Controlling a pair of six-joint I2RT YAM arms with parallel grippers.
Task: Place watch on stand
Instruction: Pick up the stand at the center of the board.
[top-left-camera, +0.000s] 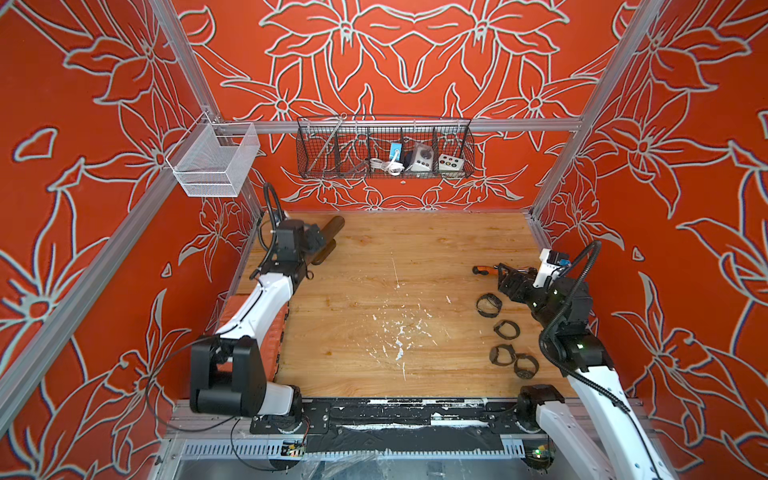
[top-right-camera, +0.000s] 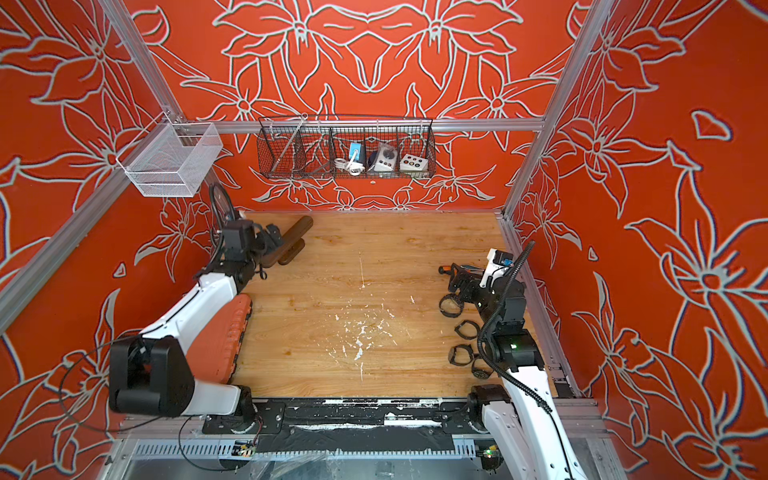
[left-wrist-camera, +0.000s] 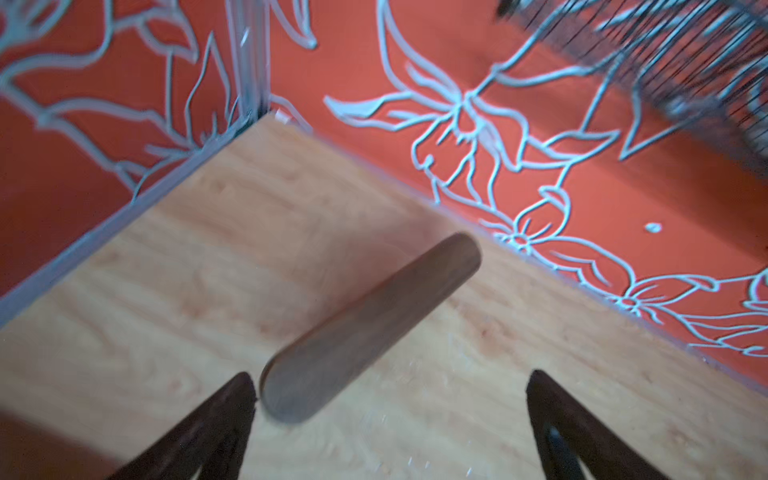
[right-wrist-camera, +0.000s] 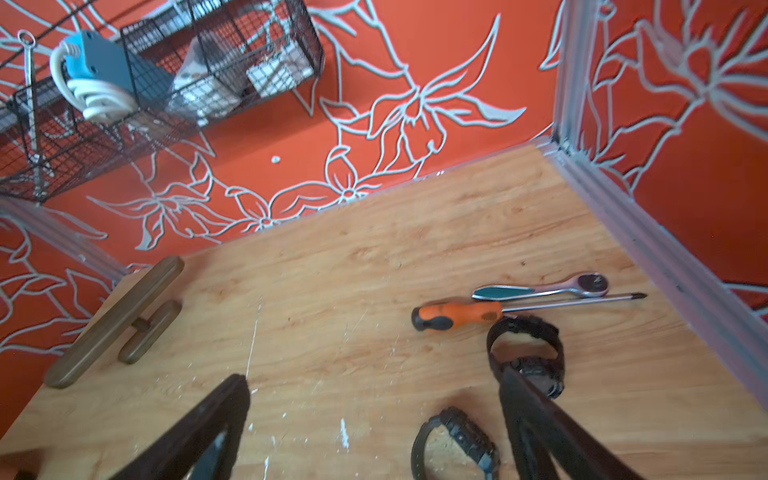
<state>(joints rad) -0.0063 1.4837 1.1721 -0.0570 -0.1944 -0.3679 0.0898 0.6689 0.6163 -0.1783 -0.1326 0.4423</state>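
Looking down in both top views, the wooden table (top-left-camera: 395, 257) is bare across its middle, a broad free lane from 12 to 6 o'clock marked only by white scuffs. The stand (top-left-camera: 333, 226) sits in the 11 o'clock corner, close to the table's far and 9 o'clock edges, and the left gripper (top-left-camera: 318, 243) hangs over its near part, so the arm hides much of it. An orange case (top-right-camera: 224, 332) lines the 8 o'clock edge under the left arm. The watch (top-left-camera: 488, 314) lies at 3 o'clock just beside the right gripper (top-left-camera: 505, 284), the other watches (top-left-camera: 525, 372) trail toward 4 o'clock along that edge, and a screwdriver (top-left-camera: 483, 270) lies just beyond. In the blurred left wrist view the left gripper's fingers (left-wrist-camera: 224, 415) stand wide apart, gripping nothing; one fingertip is just beside the rounded end of the stand's bar, with free board on either side. In the right wrist view the right gripper is spread and empty too: one finger overlaps the watch (right-wrist-camera: 540, 374), though whether they touch I cannot tell. One of the other watches lies between the fingers, the screwdriver and a ratchet wrench (right-wrist-camera: 582, 286) lie near the table's edge, and the stand shows bar and oval base side by side across the open board.
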